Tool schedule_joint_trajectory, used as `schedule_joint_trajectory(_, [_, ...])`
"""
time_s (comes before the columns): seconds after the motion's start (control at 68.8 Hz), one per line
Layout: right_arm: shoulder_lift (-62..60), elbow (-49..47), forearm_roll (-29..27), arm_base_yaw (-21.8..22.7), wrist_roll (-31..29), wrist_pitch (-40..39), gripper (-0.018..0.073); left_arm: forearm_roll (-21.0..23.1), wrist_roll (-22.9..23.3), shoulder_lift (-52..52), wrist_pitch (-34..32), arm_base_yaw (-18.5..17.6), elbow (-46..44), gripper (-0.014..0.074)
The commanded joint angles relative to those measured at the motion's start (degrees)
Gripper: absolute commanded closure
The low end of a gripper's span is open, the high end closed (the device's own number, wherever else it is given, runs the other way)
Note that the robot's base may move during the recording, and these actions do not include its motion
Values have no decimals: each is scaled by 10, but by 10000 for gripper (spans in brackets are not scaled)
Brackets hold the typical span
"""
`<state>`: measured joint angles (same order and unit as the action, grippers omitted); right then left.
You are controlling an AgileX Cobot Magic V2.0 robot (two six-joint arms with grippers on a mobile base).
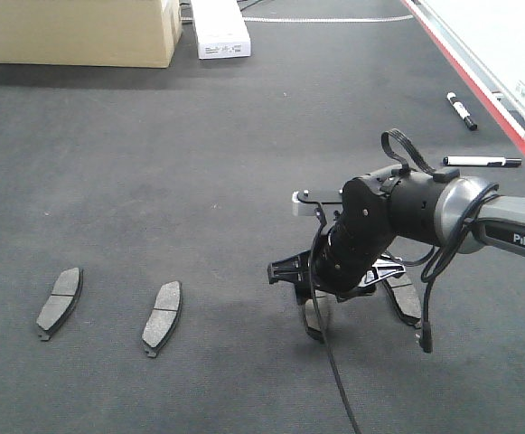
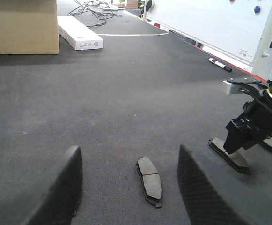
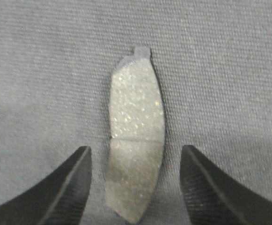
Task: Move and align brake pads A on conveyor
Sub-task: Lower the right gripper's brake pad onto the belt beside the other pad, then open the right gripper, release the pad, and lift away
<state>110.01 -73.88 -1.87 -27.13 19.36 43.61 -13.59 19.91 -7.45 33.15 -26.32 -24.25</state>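
Four brake pads (image 1: 60,301) lie on the conveyor (image 1: 199,181); the right tool (image 3: 135,187) straddles one, jaws wide, gripping nothing, and the left tool (image 2: 128,187) gapes empty

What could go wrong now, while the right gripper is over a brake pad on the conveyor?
1. The right gripper is open with the pad between its fingers, a little nearer the left one. Closing might push or turn the pad instead of gripping it.
2. Another pad lies close behind the arm. The arm or its hanging cable could nudge it.
3. The pad is flat on the belt, so the fingertips may scrape the felt.
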Motion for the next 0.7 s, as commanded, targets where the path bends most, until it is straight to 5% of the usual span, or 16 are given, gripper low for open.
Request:
schedule_joint_trajectory(0.0, [-40, -17, 8, 1, 0, -3, 137, -1, 4, -9, -41, -1, -13, 179])
schedule_joint_trajectory(0.247, [-128, -3, 58, 6, -4, 14, 139, -1, 4, -9, -41, -1, -13, 179])
schedule_joint_trajectory(0.683, [-378, 181, 133, 58, -14, -58, 139, -1, 4, -9, -41, -1, -13, 179])
